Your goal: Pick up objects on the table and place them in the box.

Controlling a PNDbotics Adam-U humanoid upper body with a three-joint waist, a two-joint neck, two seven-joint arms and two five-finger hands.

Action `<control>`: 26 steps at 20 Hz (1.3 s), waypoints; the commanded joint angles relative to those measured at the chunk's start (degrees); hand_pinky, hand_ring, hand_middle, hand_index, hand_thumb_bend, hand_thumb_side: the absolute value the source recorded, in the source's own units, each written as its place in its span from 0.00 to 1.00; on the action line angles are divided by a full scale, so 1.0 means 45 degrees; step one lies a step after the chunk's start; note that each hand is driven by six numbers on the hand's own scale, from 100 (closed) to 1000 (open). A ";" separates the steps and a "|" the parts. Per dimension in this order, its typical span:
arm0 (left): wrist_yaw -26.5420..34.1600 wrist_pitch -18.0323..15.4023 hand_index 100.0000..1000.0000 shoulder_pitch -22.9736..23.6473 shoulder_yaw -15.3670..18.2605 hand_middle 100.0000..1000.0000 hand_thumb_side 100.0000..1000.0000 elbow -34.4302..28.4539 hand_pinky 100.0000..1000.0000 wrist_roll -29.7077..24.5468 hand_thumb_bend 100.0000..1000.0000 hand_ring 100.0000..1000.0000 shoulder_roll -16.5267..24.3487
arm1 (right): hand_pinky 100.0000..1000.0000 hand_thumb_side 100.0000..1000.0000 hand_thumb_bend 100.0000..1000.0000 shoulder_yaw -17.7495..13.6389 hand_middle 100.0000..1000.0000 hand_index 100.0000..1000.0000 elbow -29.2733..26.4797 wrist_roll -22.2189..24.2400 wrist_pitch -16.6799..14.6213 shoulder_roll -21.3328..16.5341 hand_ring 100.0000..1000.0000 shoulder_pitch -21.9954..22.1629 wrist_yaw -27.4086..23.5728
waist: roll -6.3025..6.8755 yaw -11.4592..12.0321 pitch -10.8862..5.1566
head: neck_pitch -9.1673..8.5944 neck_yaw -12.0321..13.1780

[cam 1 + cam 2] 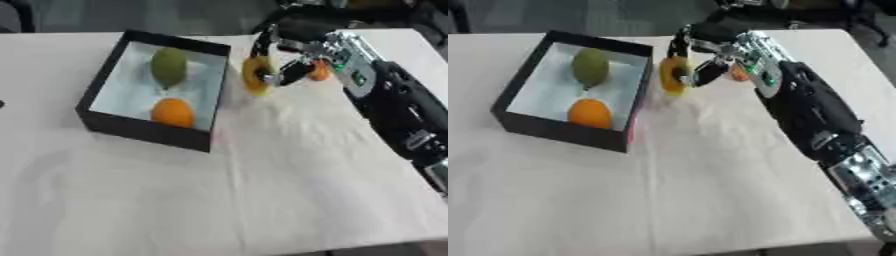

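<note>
A small orange thing (320, 73) sits mostly hidden behind the robot hand (278, 64); its shape is too blurred to tell.

A black square box (103, 120) with a pale floor sits near the table's far left, holding 1 green oval fruit (169, 67) and 1 orange round fruit (172, 112). A yellow ring-shaped object (255, 75) is held by the right robot hand just beside its right wall; a small orange object (320, 73) lies farther right.

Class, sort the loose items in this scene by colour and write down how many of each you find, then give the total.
Green: 1, the green fruit in the black box.
Orange: 2, the orange fruit in the box and a small orange thing behind the right robot hand.
Yellow: 1, the yellow item held by that hand.
Total: 4
</note>
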 commanded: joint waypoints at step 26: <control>0.0267 -0.0341 0.59 -0.0382 -0.0095 0.48 0.81 -0.0486 0.36 -0.0171 0.00 0.57 -0.0307 | 0.87 0.83 0.00 0.1358 0.82 0.91 0.0216 0.1604 -0.0303 0.2136 0.83 -0.2148 -0.1421 | 0.0119 0.0708 -0.0190 | -0.0024 -0.0636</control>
